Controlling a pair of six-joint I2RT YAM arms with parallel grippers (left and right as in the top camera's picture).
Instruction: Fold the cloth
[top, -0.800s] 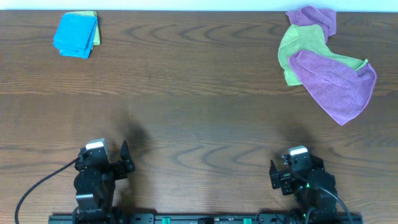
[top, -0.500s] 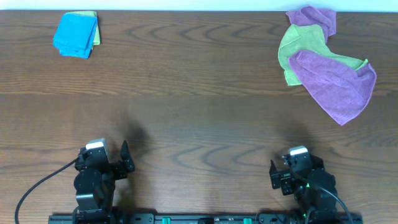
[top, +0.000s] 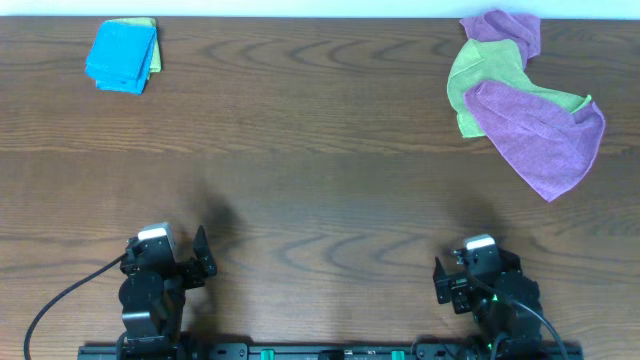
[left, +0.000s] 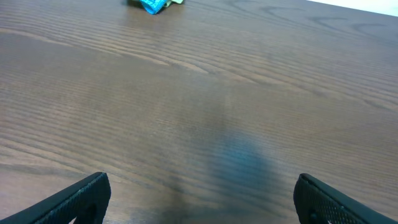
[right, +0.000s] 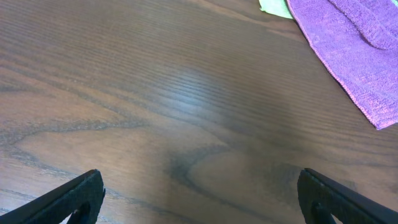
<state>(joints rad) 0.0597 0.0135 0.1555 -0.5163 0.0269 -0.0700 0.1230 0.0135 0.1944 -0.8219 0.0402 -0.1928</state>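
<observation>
Two lilac cloths lie at the far right of the table. The larger one (top: 540, 135) is spread loosely over a lime-green cloth (top: 480, 80); its edge also shows in the right wrist view (right: 357, 50). The smaller one (top: 500, 30) is bunched behind the green cloth. No white tag shows on either. My left gripper (top: 165, 262) is open and empty near the front left edge, far from the cloths; the left wrist view (left: 202, 199) shows only bare wood between its fingers. My right gripper (top: 478, 270) is open and empty at the front right, its fingers (right: 200, 193) well short of the larger lilac cloth.
A folded blue cloth (top: 122, 55) with a green one under it lies at the far left, and shows in the left wrist view (left: 152, 5). The dark wooden table (top: 320, 180) ends at a white strip at the back.
</observation>
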